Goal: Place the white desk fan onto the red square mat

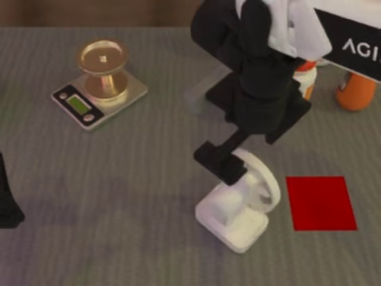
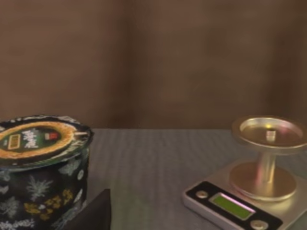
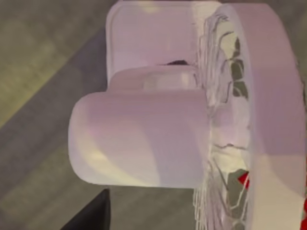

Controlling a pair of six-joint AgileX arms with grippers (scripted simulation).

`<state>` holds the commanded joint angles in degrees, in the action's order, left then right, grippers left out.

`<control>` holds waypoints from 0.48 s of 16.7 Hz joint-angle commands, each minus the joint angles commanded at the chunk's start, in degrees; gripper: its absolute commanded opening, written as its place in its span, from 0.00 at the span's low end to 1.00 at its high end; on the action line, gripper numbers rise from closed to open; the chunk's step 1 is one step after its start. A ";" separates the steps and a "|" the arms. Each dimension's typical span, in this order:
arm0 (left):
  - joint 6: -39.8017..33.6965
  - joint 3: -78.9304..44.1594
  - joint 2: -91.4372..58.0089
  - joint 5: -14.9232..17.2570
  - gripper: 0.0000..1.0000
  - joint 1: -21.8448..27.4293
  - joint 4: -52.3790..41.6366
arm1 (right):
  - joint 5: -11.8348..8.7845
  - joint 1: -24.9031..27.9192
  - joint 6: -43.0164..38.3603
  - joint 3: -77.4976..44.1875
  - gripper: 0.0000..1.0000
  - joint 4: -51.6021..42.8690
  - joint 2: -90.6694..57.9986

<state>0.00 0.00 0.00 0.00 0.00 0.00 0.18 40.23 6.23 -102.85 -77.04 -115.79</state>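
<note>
The white desk fan (image 1: 238, 205) stands on the table right of centre, its round grilled head facing the red square mat (image 1: 321, 202), which lies flat just to its right. My right gripper (image 1: 241, 173) hangs open over the back of the fan's head, one black finger (image 1: 220, 162) on the left side of the motor housing and not touching it; the other finger is hidden. In the right wrist view the fan (image 3: 144, 139) fills the picture, with one fingertip (image 3: 93, 215) apart from it and a bit of red mat (image 3: 243, 179) showing through the grille. My left gripper (image 1: 7, 205) is parked at the left edge.
A kitchen scale (image 1: 113, 95) carrying a gold spool (image 1: 102, 62) sits at the back left. Two orange-and-white bottles (image 1: 356, 89) stand at the back right, partly under my right arm. A dark printed noodle tub (image 2: 41, 172) shows in the left wrist view.
</note>
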 joint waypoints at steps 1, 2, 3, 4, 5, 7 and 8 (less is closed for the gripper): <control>0.00 0.00 0.00 0.00 1.00 0.00 0.00 | 0.00 0.04 -0.04 1.97 1.00 1.99 0.01; 0.00 0.00 0.00 0.00 1.00 0.00 0.00 | 0.00 0.08 -0.07 3.65 1.00 3.70 0.01; 0.00 0.00 0.00 0.00 1.00 0.00 0.00 | 0.00 0.11 -0.10 4.79 1.00 4.83 -0.02; 0.00 0.00 0.00 0.00 1.00 0.00 0.00 | 0.00 0.13 -0.12 5.32 1.00 5.35 -0.04; 0.00 0.00 0.00 0.00 1.00 0.00 0.00 | 0.00 0.13 -0.12 5.36 1.00 5.39 -0.04; 0.00 0.00 0.00 0.00 1.00 0.00 0.00 | 0.00 0.13 -0.12 5.36 1.00 5.39 -0.04; 0.00 0.00 0.00 0.00 1.00 0.00 0.00 | 0.00 0.13 -0.12 5.36 0.92 5.39 -0.04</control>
<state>0.00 0.00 0.00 0.00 0.00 0.00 0.18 40.36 6.11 -97.49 -71.65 -115.83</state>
